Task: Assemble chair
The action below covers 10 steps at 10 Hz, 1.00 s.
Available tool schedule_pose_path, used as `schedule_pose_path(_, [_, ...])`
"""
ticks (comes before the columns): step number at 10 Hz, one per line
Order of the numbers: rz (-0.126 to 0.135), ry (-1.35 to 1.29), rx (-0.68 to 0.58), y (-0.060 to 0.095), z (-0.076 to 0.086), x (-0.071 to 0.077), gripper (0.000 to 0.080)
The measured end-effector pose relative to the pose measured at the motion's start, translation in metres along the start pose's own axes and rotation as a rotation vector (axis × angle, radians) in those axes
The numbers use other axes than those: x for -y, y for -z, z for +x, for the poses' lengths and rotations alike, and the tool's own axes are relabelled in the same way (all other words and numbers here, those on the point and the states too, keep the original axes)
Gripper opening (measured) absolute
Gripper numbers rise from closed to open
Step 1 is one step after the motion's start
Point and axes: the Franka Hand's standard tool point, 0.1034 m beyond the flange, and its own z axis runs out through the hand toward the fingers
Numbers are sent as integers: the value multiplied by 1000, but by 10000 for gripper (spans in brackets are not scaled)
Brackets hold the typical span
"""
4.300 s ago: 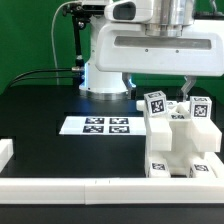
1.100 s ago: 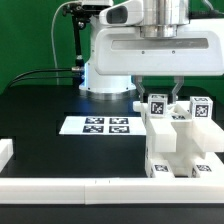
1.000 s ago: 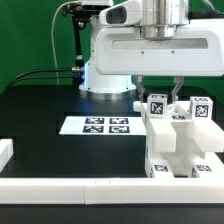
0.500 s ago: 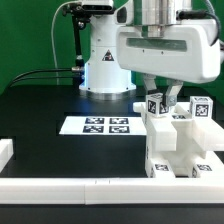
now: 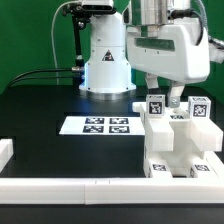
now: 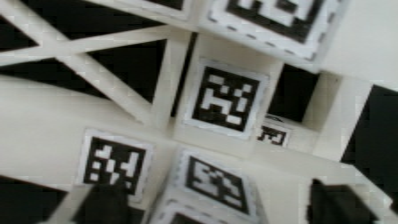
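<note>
The chair (image 5: pixel 176 142) is a chunky white block structure at the exterior view's right, with two tagged posts standing on top. My gripper (image 5: pixel 163 94) hangs over the nearer tagged post (image 5: pixel 156 106), its fingers on either side of the post's top. In the wrist view the same post (image 6: pixel 217 188) sits between the dark fingertips (image 6: pixel 111 200), with a gap on each side. The gripper (image 6: pixel 222 206) is open and holds nothing. The second tagged post (image 5: pixel 199 107) stands further to the exterior view's right. The chair's lower parts are partly hidden behind the front bar.
The marker board (image 5: pixel 104 125) lies flat on the black table to the exterior view's left of the chair. A long white bar (image 5: pixel 70 186) runs along the front edge, with a white block (image 5: pixel 5 151) at its left end. The robot base (image 5: pixel 104 62) stands behind.
The hand has turned and shifted toward the exterior view's right above the post. The jaws have spread apart and let go of the tagged post.
</note>
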Motion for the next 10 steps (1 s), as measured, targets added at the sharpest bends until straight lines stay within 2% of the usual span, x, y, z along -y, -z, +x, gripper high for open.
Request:
schedule_pose_path(3, [-15,477,10,-5,-3,-7,647])
schedule_pose_path(6, [-12,686,8,-5,-1,-9,649])
schedule_pose_path(7, [-12,641,8,-6,-1,-9,649])
schedule_pose_path(8, [-12,645,8,-6,-1,-9,566])
schedule_pose_path(9, [-12,636,9,-6,-1,-9,429])
schedule_pose_path(10, [-12,565,9,-6,-2,-9,429])
